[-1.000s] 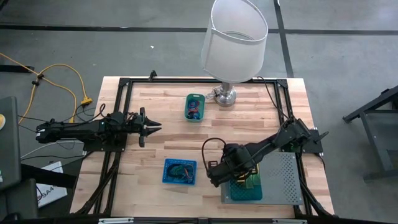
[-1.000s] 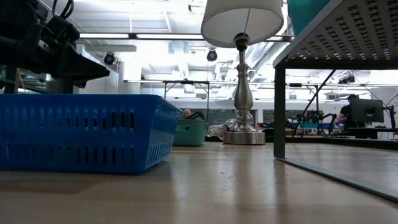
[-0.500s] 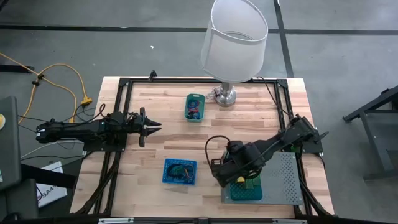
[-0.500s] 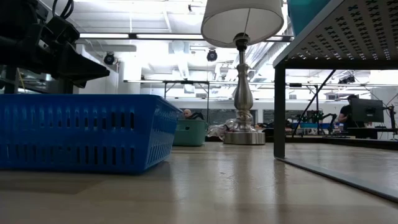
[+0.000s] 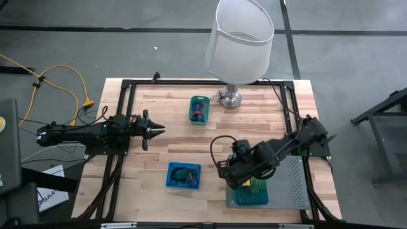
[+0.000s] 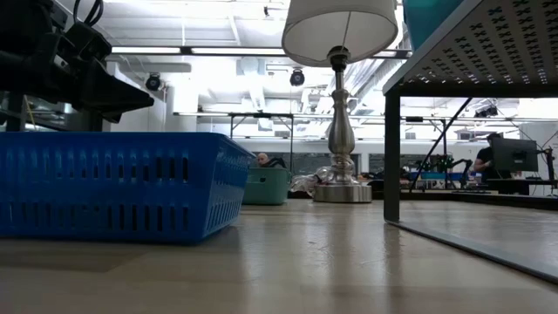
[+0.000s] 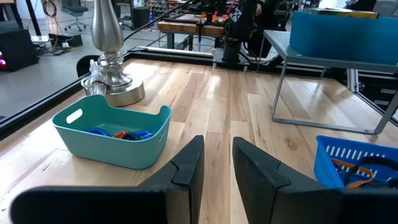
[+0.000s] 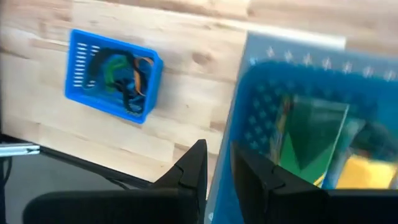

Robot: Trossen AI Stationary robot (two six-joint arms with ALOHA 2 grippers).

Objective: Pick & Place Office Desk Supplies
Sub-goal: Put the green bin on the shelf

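Two blocks [image 8: 311, 149] just beyond right end effector [image 8: 217, 163]

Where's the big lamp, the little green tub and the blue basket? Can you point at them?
lamp [image 5: 240, 39], high view, on the white shade.
teal tub [image 7: 112, 144], left wrist view, on its front wall.
blue basket [image 6: 105, 187], low view, on its slotted side wall.
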